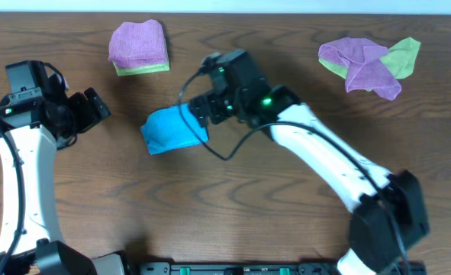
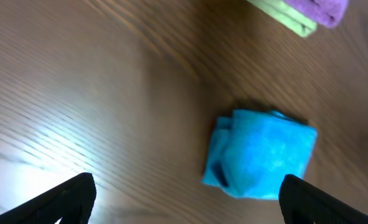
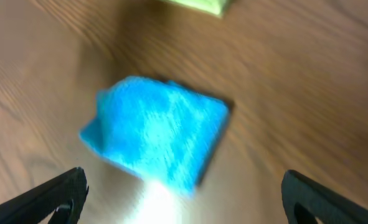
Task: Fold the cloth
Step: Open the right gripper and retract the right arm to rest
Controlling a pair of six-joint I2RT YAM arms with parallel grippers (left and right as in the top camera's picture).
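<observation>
The sky-blue cloth (image 1: 172,130) lies folded into a small thick square on the wooden table, left of centre. It also shows in the left wrist view (image 2: 261,155) and the right wrist view (image 3: 159,134). My right gripper (image 1: 202,109) is open and empty, high above the cloth's right edge; its fingertips frame the cloth in its wrist view (image 3: 184,199). My left gripper (image 1: 95,108) is open and empty, to the left of the cloth and apart from it (image 2: 187,199).
A folded stack of a purple cloth on a light green one (image 1: 139,47) lies at the back left. A crumpled heap of purple and green cloths (image 1: 370,65) lies at the back right. A black cable (image 1: 210,145) hangs from the right arm over the cloth.
</observation>
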